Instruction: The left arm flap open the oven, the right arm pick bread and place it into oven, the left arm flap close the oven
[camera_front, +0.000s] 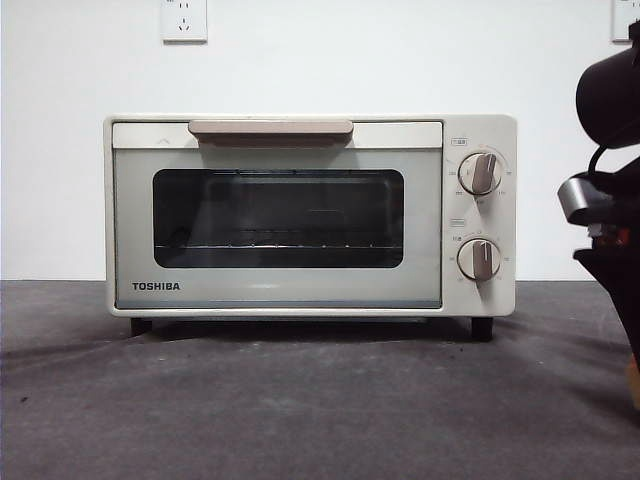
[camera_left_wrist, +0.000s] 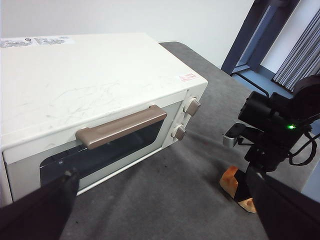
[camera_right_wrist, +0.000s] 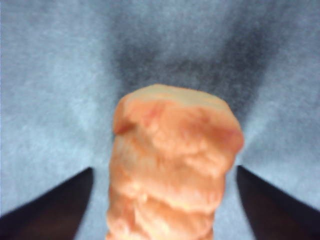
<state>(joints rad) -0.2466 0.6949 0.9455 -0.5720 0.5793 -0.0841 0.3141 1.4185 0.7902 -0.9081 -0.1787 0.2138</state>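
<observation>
The cream-white oven (camera_front: 310, 215) stands at the middle of the table with its door shut and the taupe handle (camera_front: 270, 128) along the top. From above and in front of the oven (camera_left_wrist: 90, 85), my left gripper (camera_left_wrist: 161, 174) hangs open, holding nothing and touching nothing. To the right of the oven the bread (camera_left_wrist: 230, 180) lies on the table. The right arm (camera_front: 610, 200) reaches down over it. In the right wrist view my right gripper (camera_right_wrist: 164, 169) is open around the bread (camera_right_wrist: 175, 165), with a gap on each side between jaw and loaf.
A dark grey cloth (camera_front: 300, 400) covers the table. The white wall behind carries a socket (camera_front: 184, 20). Two knobs (camera_front: 481, 215) sit on the oven's right side. Past the table's far end are a dark door frame (camera_left_wrist: 260, 35) and a curtain (camera_left_wrist: 300, 50).
</observation>
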